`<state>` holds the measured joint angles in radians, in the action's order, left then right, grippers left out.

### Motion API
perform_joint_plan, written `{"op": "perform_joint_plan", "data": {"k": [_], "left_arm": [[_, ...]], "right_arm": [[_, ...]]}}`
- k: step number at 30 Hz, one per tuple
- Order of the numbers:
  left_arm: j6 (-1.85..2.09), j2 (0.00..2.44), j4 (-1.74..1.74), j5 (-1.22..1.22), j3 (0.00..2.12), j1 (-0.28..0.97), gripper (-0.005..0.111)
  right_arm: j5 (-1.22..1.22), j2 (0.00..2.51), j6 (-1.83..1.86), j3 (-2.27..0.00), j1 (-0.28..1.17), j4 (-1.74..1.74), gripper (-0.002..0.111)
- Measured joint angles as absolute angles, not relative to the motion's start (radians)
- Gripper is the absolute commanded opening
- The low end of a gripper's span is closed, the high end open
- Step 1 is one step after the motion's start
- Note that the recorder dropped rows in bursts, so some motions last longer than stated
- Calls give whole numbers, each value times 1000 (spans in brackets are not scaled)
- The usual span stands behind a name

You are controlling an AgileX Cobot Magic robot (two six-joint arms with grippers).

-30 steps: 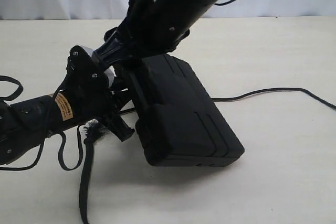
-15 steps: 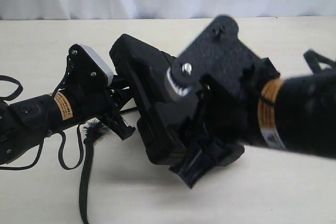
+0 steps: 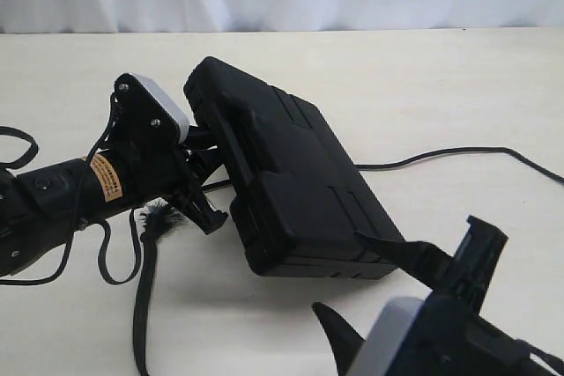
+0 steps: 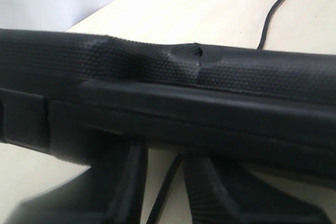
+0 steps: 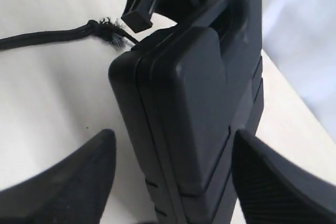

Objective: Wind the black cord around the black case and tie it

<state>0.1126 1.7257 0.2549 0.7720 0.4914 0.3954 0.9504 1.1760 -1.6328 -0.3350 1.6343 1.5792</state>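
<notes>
Black case sits in the middle of the bench, tilted, with its left long edge raised and its right side down toward the bench. The left claw is closed partway on that raised left edge and holds it up. The right claw, at the near right, is spread wide. In the right wrist view its two fingers flank the near end of the black case with a gap on each side, gripping nothing. The black cord lies on the bench left of the case. Its frayed tuft is just beside the left claw's lower finger, and its thick part runs toward the near edge.
</notes>
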Motion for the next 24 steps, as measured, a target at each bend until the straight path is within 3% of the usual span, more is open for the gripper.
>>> {"op": "perform_joint_plan", "data": {"k": [6,13,24], "left_arm": [[110,1726,255,772,491,395,27],[110,1726,255,772,491,395,27],[110,1726,255,769,491,395,27]], "right_arm": [[1048,1259,-1888,-191,1689,1718,61],[1110,1386,-1969,-185,1689,1733,89],[1199,1636,-2063,-274,1685,1738,89]]}}
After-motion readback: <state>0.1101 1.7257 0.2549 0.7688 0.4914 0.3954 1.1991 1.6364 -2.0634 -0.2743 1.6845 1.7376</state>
